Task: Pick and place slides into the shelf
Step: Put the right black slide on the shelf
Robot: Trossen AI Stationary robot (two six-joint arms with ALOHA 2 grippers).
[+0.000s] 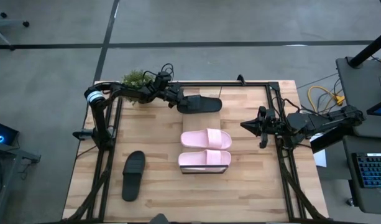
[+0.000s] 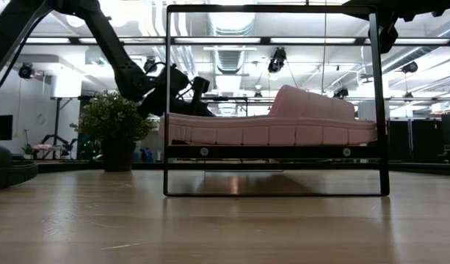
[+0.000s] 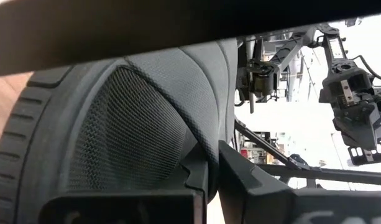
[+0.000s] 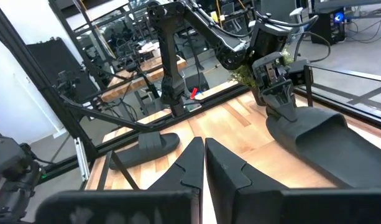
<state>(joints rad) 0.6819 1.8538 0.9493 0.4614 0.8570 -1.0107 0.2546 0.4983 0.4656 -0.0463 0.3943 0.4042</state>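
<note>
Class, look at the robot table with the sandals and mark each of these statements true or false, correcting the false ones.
1. The left end effector is shut on a black open-toe slide sandal. True.
2. Two pale pink slide sandals sit side by side on the long light-wood shelf board. True.
3. The right end effector holds a pink sandal. False: it is shut and holds nothing, off to the shelf's right.
4. Both black sandals are on the shelf. False: the second black slide sandal lies on the plank tabletop, left of the shelf.
5. A small green potted plant stands at the table's far left corner. True.
</note>
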